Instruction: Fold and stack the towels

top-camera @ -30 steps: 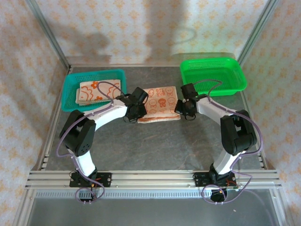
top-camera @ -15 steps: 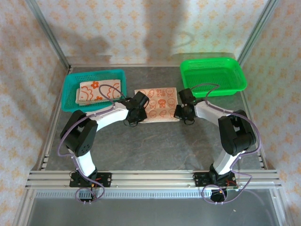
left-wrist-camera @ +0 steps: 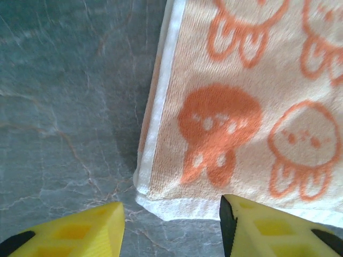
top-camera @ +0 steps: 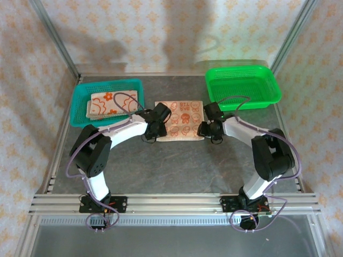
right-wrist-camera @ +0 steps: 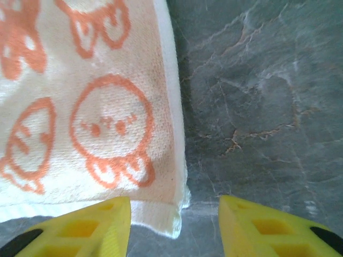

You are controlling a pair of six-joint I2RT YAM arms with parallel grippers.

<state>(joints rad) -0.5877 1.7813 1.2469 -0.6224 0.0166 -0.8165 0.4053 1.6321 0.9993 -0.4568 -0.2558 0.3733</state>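
At table centre, folded towel laid flat, cream side up, between teal basket and green basket. Left gripper and right gripper released, fingers parted just off the near corners, grasping nothing. More towels lying in teal basket. Judged partway: one fold apparently complete; stacking and remaining towels outstanding; destination of the stack not evident from these views

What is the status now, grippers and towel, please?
Left gripper open, right gripper open, one at each near corner. Folded towel flat on table, not held. Nothing in the way.
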